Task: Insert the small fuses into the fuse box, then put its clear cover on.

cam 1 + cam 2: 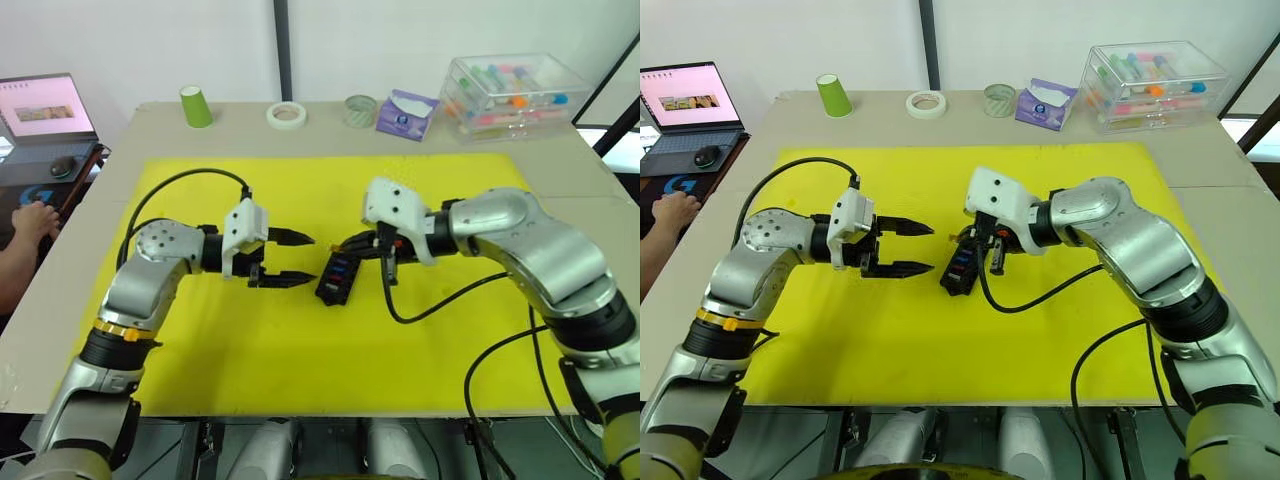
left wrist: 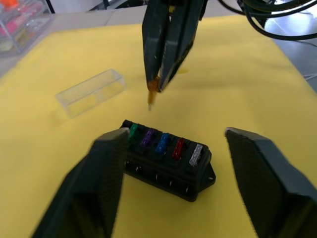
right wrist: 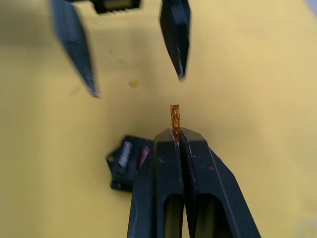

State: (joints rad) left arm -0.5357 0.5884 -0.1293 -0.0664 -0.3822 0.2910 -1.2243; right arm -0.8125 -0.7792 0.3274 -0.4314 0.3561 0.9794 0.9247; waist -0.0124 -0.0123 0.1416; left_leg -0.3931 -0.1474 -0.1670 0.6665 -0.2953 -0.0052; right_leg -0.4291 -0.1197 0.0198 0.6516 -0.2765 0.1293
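We are on the last fuse: our right tool [image 2: 159, 82] pinches an amber fuse [image 2: 151, 94] just above the fuse box [image 2: 166, 161] mid-mat on the desk [image 1: 560, 150]. Left tool [image 1: 290, 260] gapes wide beside it. Next, lower it squarely into the empty end slot; the clear cover [image 2: 90, 92] waits nearby.

Two silver-grey metal robot arms with white wrist housings, looping black cables, a gold ring on the left arm [image 1: 150, 280], tapered black jaws.

Bright, even lighting; soft shadows; right wrist view's background blurred.
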